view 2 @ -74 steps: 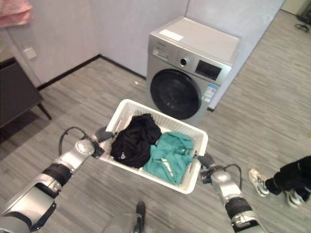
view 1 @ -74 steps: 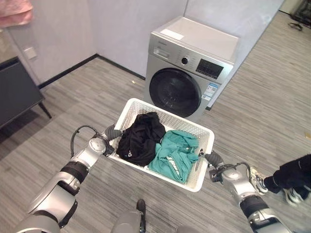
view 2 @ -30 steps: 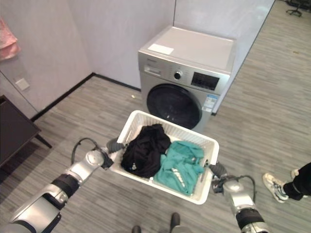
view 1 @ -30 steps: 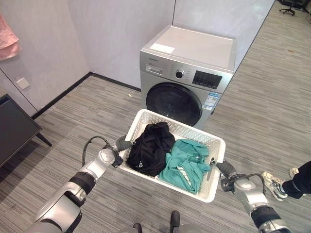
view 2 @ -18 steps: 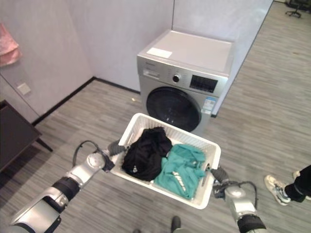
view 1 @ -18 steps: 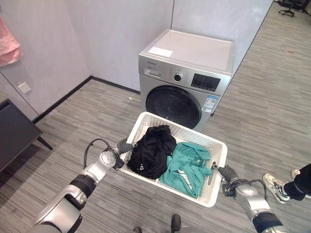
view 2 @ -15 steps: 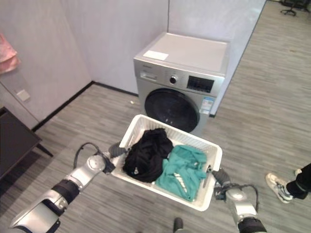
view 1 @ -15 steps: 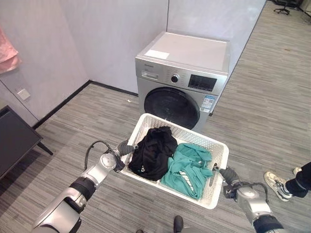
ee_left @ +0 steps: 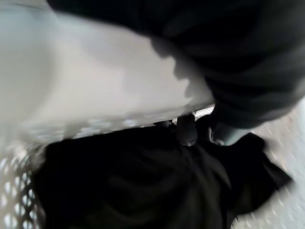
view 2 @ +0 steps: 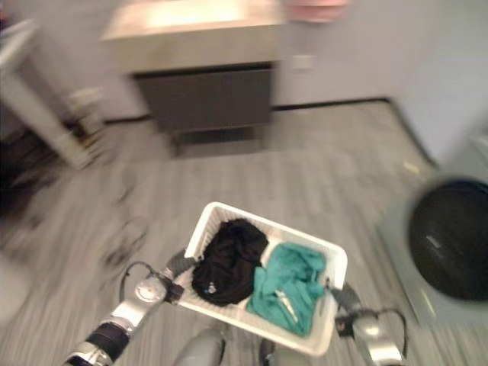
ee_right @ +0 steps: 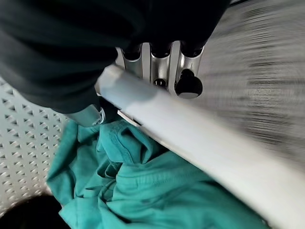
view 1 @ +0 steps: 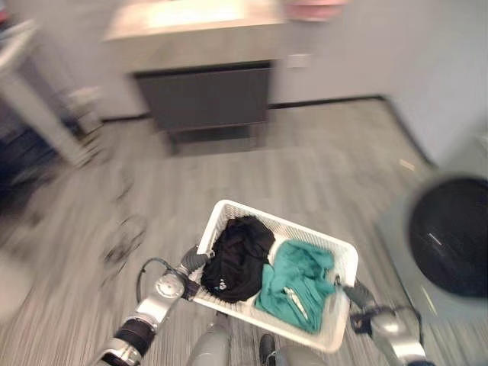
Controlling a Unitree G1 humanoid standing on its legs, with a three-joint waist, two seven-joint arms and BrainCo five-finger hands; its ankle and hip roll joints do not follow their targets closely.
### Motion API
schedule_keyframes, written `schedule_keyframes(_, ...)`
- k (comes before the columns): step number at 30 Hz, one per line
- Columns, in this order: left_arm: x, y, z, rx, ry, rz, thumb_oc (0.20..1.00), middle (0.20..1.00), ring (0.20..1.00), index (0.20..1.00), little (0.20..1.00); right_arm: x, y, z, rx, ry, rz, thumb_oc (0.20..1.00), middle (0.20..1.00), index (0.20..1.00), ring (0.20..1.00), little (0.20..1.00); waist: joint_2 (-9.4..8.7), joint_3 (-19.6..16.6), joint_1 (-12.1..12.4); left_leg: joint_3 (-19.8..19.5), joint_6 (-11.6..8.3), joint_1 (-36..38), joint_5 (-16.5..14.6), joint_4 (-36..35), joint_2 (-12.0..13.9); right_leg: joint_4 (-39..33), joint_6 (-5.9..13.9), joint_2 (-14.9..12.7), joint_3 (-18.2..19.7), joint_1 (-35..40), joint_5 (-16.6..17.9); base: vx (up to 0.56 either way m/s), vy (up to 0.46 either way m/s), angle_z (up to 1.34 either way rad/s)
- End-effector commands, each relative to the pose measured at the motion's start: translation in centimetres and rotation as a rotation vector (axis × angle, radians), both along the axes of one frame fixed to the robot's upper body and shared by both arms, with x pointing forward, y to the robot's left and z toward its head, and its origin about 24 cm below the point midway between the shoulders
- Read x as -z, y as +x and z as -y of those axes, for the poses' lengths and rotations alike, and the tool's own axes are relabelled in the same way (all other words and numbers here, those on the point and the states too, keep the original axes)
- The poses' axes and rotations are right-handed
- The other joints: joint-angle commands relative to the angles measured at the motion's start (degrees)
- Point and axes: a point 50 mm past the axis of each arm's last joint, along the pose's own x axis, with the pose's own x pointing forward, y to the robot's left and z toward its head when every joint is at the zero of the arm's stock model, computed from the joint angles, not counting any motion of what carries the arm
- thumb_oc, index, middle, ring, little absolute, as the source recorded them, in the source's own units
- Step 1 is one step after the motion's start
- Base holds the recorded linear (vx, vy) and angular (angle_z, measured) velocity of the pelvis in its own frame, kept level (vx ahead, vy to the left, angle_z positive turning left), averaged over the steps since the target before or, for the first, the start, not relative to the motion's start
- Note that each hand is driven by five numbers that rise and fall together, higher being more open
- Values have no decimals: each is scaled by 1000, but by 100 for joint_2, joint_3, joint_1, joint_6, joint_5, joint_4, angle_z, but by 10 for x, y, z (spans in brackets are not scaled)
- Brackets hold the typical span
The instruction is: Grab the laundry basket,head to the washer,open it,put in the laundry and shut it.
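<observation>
Left eye view: the white laundry basket [view 1: 345, 253] is carried between both hands, its long axis running left to right. The left hand [view 1: 188, 263] is at its left end, the right hand [view 1: 358, 294] at its right end. The washer [view 1: 450, 236] lies to the far right, door shut; the robot is turning left, away from it.

Right eye view: black garment [view 2: 226, 261] left, teal garment [view 2: 287, 284] right, a dark cabinet [view 2: 204, 97] far.

Left wrist view: fingers [ee_left: 187, 130] curl under the rim.

Right wrist view: fingers [ee_right: 188, 85] are clamped over the rim bar.
</observation>
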Motion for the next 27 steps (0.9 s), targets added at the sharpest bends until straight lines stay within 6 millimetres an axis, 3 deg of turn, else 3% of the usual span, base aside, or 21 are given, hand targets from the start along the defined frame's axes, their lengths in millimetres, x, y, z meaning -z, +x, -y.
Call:
schedule_keyframes(1, -22, 22, 5, 12, -56, 122, 200, 200, 200, 200, 200, -26, 18, 15, 16, 22, 145, 200, 200, 200, 200, 200, 220, -271, -376, -654, 187, 957, 214, -625, 361, -608, 914, -404, 525, 375, 114, -34, 225, 135)
schedule_keyframes(3, -23, 23, 3, 5, -46, 123, 200, 200, 200, 200, 200, -27, 21, 16, 36, 29, 155, 200, 200, 200, 200, 200, 263, -289, -379, -589, 137, 1022, 333, -870, 476, -589, 946, -437, 456, 365, 182, -56, 216, 136)
schedule_keyframes(6, -32, 29, 1, 11, -43, 167, 200, 200, 200, 200, 200, -34, 28, 17, 24, 18, 179, 200, 200, 200, 200, 200, 296, -388, -356, -581, 75, 1093, 257, -1057, 388, -662, 1064, -583, 465, 361, 331, -66, 218, 62)
schedule_keyframes(14, -44, 44, 7, 50, -16, 213, 200, 200, 200, 200, 200, -37, 31, 24, 39, -3, 178, 200, 200, 200, 200, 200, 226, -575, -396, -212, 169, 1491, 12, -1177, 375, -845, 1245, -698, 795, 433, 539, -31, 101, -57)
schedule_keyframes(21, -55, 62, 23, 101, 0, 251, 200, 200, 200, 200, 200, -43, 26, 43, 139, -13, 210, 200, 200, 200, 200, 200, 221, -582, -763, 258, 222, 1745, -183, -1088, 383, -852, 1375, -802, 1098, 440, 612, 15, 55, -65)
schedule_keyframes(23, -57, 67, 24, 105, 7, 257, 200, 200, 200, 200, 200, -45, 27, 47, 159, -18, 223, 200, 200, 200, 200, 200, 259, -535, -856, 546, 271, 1890, -227, -1170, 430, -718, 1448, -826, 1203, 256, 707, -31, 48, -33)
schedule_keyframes(25, -59, 68, 18, 83, 14, 262, 200, 200, 200, 200, 200, -49, 33, 47, 166, -14, 239, 200, 200, 200, 200, 200, 314, -426, -837, 938, 277, 2056, -294, -1198, 561, -393, 1478, -870, 840, -67, 817, -53, -2, -76)
schedule_keyframes(27, -60, 66, 9, 64, 18, 252, 200, 200, 200, 200, 200, -50, 36, 47, 151, -17, 235, 200, 200, 200, 200, 200, 333, -485, -687, 1455, 209, 2191, -316, -1256, 678, -245, 1368, -1121, -573, -166, 801, 35, -88, -240)
